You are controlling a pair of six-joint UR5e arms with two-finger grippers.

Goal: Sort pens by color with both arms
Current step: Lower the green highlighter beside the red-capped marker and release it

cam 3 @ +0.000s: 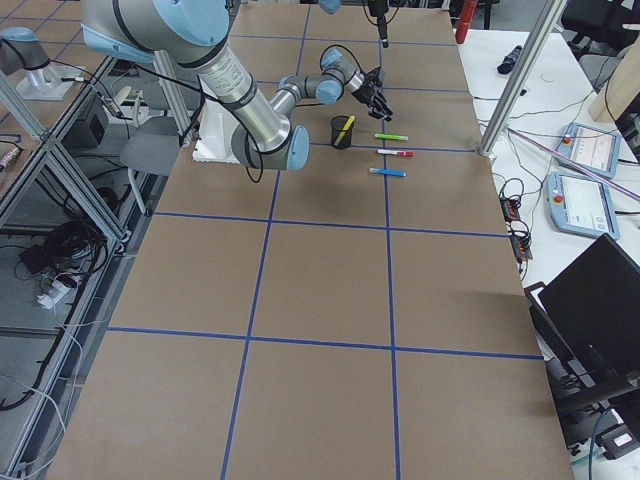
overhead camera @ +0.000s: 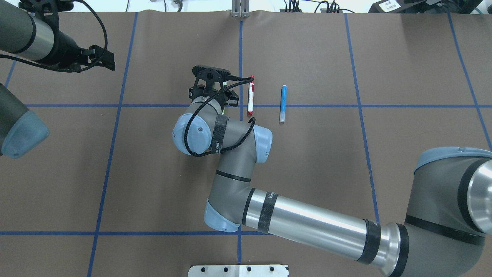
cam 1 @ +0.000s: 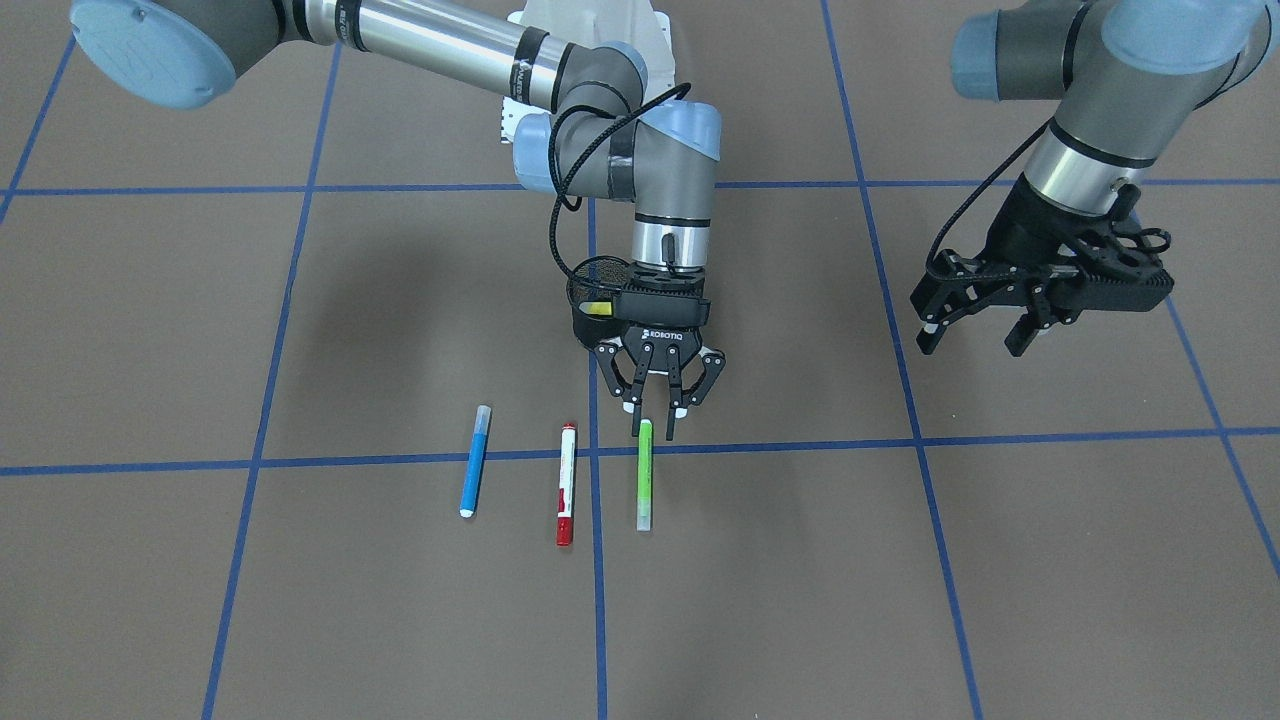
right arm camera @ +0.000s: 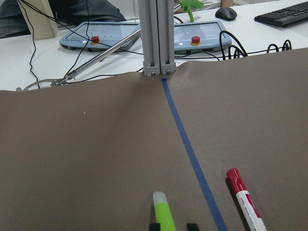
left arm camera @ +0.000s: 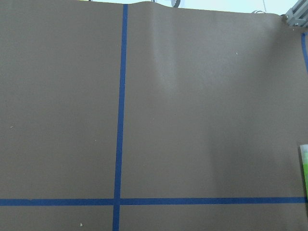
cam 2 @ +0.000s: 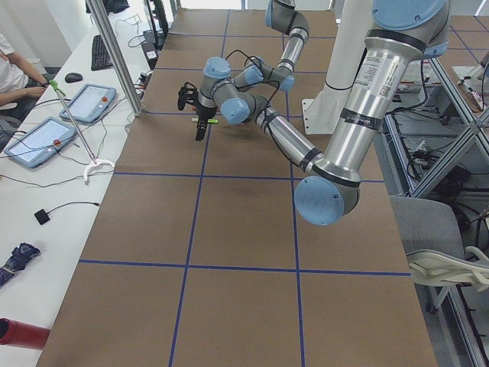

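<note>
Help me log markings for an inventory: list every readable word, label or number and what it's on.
"ROBOTIQ": on the right gripper, across its body.
Lettering on the right arm, on its black bands: too blurred to read.
Print on the red-and-white pen, on its barrel: too small to read.
Text on the white label, overhead view's top right: too small to read.

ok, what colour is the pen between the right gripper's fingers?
Light green: the pen shows best in the front-facing view.
</note>
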